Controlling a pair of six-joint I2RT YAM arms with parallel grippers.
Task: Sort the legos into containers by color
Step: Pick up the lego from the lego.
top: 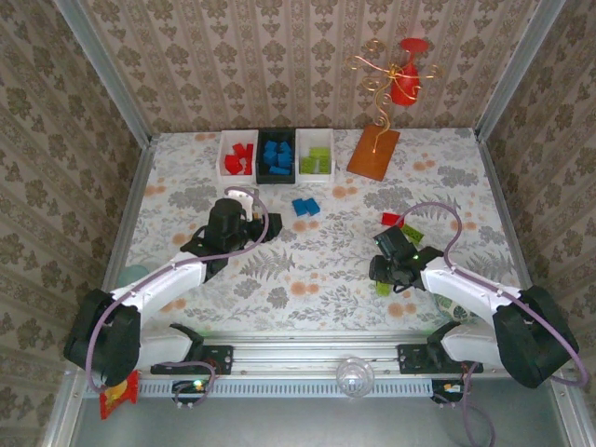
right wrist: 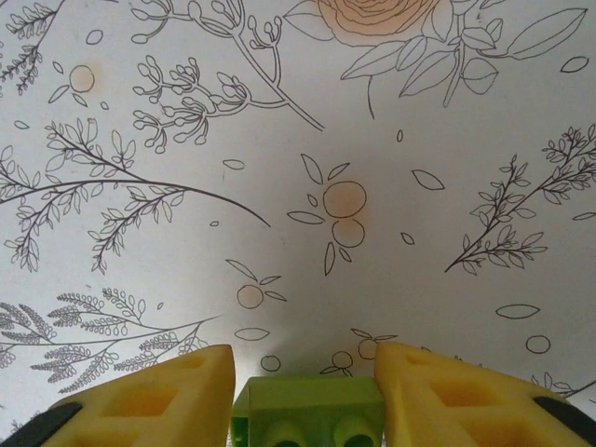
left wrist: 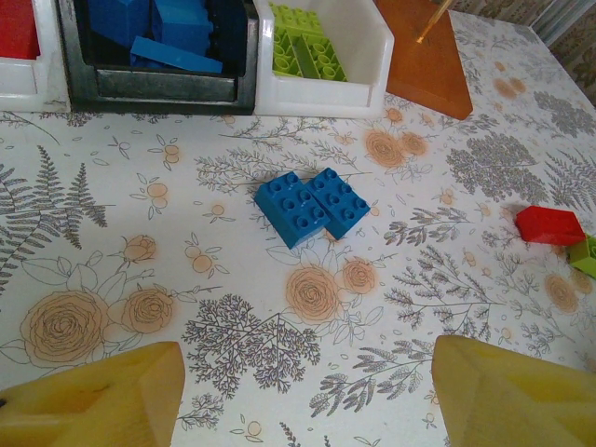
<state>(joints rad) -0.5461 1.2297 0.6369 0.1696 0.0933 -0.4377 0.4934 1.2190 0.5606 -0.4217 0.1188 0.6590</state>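
My right gripper (right wrist: 305, 369) is closing on a lime green lego (right wrist: 312, 415), its yellow fingers on both sides, low over the table at the front right (top: 384, 279). My left gripper (left wrist: 307, 391) stands open above the cloth, left of centre (top: 245, 199). Two blue legos (left wrist: 310, 205) lie joined ahead of it, mid-table (top: 305, 207). A red lego (top: 391, 219) and another green lego (top: 413, 233) lie further right. At the back stand the three containers: a white bin (top: 222, 158) with red legos, a black bin (top: 277, 132) with blue ones, and a white bin (top: 316, 133) with green ones.
An orange flat board (top: 373, 152) lies right of the bins, with a gilt wire stand and red ornament (top: 400, 74) on it. A teal cup (top: 133, 276) sits by the left wall. Patterned walls enclose the table on three sides.
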